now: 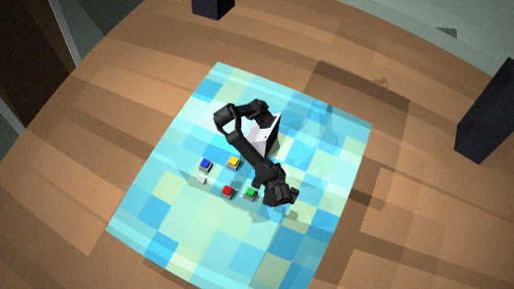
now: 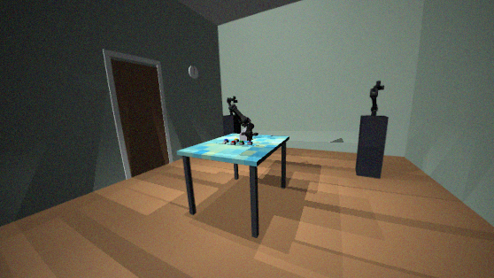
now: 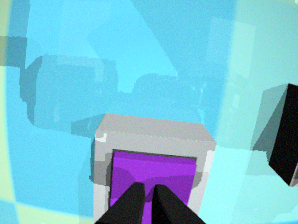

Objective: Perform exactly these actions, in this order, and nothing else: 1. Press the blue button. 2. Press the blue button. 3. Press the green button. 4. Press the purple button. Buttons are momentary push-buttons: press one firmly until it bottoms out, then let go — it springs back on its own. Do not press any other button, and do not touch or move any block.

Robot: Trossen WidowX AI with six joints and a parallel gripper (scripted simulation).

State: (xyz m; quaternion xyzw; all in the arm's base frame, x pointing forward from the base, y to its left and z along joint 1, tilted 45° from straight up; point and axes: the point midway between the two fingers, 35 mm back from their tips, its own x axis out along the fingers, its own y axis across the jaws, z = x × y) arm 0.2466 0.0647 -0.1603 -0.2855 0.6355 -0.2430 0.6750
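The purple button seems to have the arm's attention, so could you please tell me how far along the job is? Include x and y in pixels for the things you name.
Likely the last press: the shut gripper (image 3: 148, 192) is at the purple button (image 3: 152, 172); contact is unclear. The blue button (image 1: 205, 163) and green button (image 1: 251, 192) stand away from it; their earlier presses cannot be confirmed.
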